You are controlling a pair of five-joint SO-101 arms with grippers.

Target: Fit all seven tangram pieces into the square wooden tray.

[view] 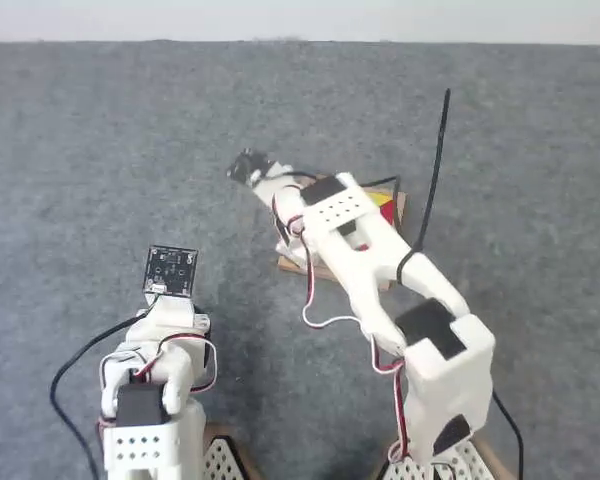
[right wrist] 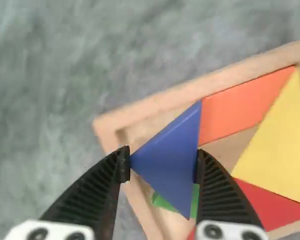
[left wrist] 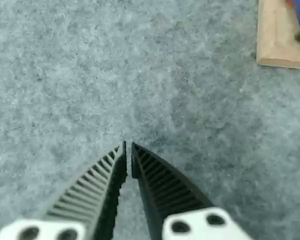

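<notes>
Spread beneath everything, a grey felt-like table (view: 100, 150).

Next in size, with the right arm (view: 380, 270): stretched forward over the square wooden tray (view: 290, 264). With the left arm (view: 160, 340): tucked back near its base, well apart from that tray.

Inside the tray's rim (right wrist: 155, 102), largest first: a yellow triangle (right wrist: 280, 150), an orange piece (right wrist: 240, 107) along the rim, a red piece (right wrist: 270, 205), a sliver of a green piece (right wrist: 162, 200), and bare wood between them.

Clamped in the right gripper (right wrist: 161, 167): a blue triangle (right wrist: 170, 150), pinched at 1 corner and along the opposite edge, jaws spread wide to span it. Poised just inside the tray's corner, with 1 tip overlapping the green piece, so probably not yet lying flat.

On the left gripper (left wrist: 128, 150): closed to a mere slit, holding nothing, hanging over bare table with a corner of the tray off to the side.

Judged as the placing step for this 1 piece. Next calls for turning or sliding the blue triangle into the bare pocket beside orange and yellow, settling it flat, then easing the jaws apart and lifting clear without nudging the neighbours.

Cannot tell how many of the 7 are already seated, with part of the tray hidden.
</notes>
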